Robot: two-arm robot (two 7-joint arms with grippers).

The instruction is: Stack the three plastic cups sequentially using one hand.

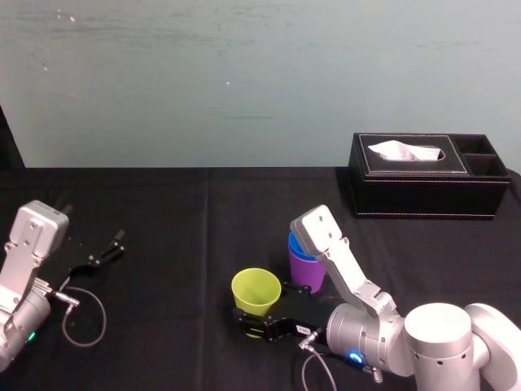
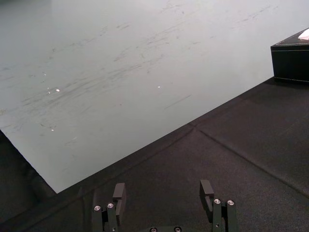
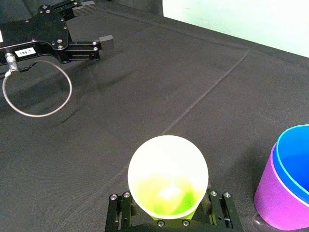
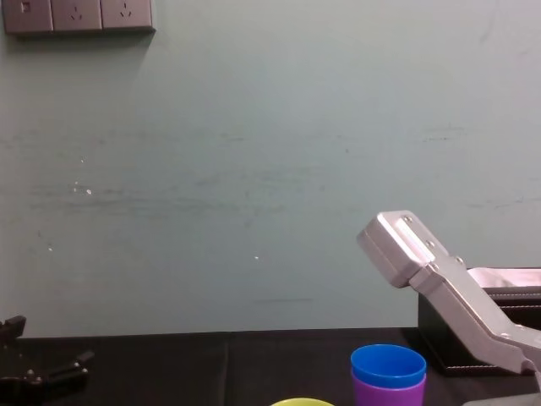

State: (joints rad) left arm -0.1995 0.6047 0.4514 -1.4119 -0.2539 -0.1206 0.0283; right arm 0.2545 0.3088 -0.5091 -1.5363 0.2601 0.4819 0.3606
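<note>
The yellow-green cup [image 1: 256,291] stands upright on the black cloth at the front centre. My right gripper [image 1: 256,319], on its silver-grey arm, reaches in low from the right and sits around the cup's lower part. In the right wrist view the cup [image 3: 168,179] rises straight out of the gripper [image 3: 169,218], and its wide rim hides where the two meet. Just to the right, the blue cup [image 1: 295,243] sits nested inside the purple cup [image 1: 308,269]; both also show in the chest view as the blue cup [image 4: 388,366] and the purple cup [image 4: 389,391]. My left gripper [image 2: 163,191] rests open at the far left.
A black tissue box [image 1: 423,175] stands at the back right of the table. A grey cable loop [image 1: 81,318] hangs from the left arm. A pale green wall runs behind the table's far edge.
</note>
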